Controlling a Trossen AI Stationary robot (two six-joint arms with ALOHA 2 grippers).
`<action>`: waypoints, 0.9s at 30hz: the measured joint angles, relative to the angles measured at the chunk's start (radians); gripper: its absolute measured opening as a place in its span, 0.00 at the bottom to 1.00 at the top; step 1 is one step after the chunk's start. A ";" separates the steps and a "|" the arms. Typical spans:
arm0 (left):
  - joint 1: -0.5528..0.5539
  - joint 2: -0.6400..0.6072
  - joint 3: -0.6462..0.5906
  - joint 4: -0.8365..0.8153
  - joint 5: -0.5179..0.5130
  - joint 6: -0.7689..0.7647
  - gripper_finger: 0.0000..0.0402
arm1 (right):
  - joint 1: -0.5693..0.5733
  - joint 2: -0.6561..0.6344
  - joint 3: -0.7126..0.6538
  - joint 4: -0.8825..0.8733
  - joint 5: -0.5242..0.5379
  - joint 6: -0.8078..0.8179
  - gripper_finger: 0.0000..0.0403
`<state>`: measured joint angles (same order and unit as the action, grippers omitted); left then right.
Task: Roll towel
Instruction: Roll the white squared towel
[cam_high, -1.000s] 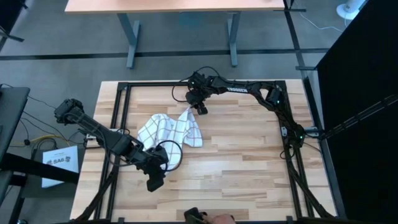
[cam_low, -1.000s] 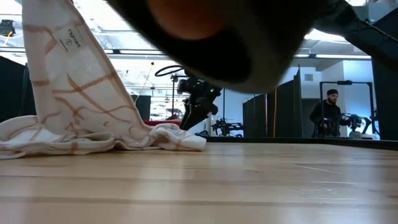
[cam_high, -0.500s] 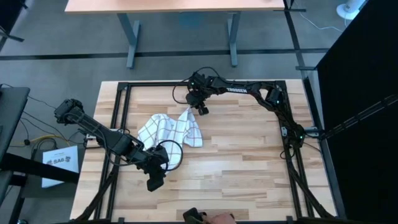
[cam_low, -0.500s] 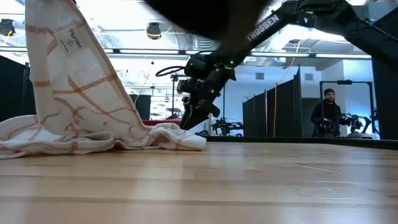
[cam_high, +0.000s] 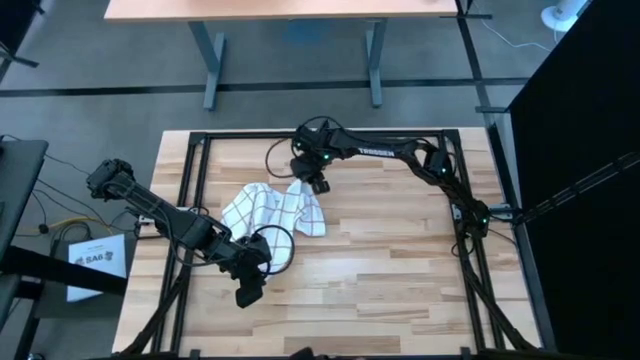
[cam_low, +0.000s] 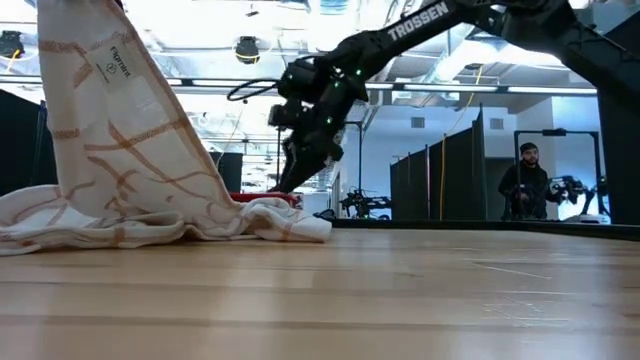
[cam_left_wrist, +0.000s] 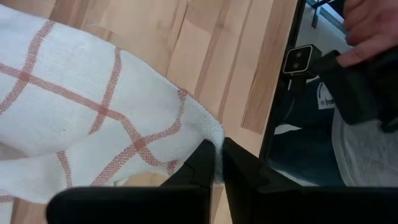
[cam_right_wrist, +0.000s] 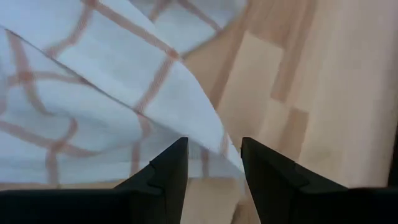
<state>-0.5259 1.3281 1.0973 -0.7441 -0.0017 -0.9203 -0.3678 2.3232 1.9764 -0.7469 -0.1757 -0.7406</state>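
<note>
The towel (cam_high: 275, 208) is white with a thin reddish grid. It lies bunched at the table's middle left, and one end rises steeply in the low view (cam_low: 120, 170), where its small white tag (cam_low: 117, 60) shows. My left gripper (cam_high: 247, 292) is near the table's near edge and is shut on a towel corner (cam_left_wrist: 217, 146). My right gripper (cam_high: 316, 184) is open and points down at the towel's far right edge (cam_right_wrist: 210, 146), one finger on either side of a fold. Whether it touches the cloth I cannot tell. My left gripper pinches the towel's hemmed corner (cam_left_wrist: 208, 127) between its two shut fingers. The fingers point toward the table's near edge. From that corner the cloth (cam_low: 90, 120) hangs down in a spreading sheet, and its lower part (cam_low: 150, 228) lies bunched on the table.
The black table frame (cam_high: 190, 180) runs along the left and far sides. A person's hand (cam_left_wrist: 373, 28) holds a dark object just past the near edge, beside a small camera (cam_left_wrist: 298, 59). Another person (cam_low: 527, 185) stands far behind. Bare wood (cam_high: 400, 260) lies to the right.
My right gripper has gone toward the table's left edge and a little toward the near edge, ending over the towel's far right edge. A dark shape that covered the top of the low view has gone. The towel and my left gripper have kept still.
</note>
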 joint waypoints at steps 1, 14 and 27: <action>0.000 0.000 0.000 0.000 0.001 0.000 0.02 | -0.002 0.016 -0.001 -0.005 0.009 0.000 0.34; 0.005 0.000 0.000 0.001 0.000 0.019 0.02 | -0.012 0.035 0.011 0.047 0.083 -0.051 0.34; 0.011 0.000 0.000 0.001 0.000 0.034 0.02 | -0.019 0.050 0.014 0.068 0.106 -0.118 0.26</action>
<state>-0.5153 1.3281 1.0973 -0.7429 -0.0016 -0.8865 -0.3869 2.3736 1.9902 -0.6785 -0.0700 -0.8589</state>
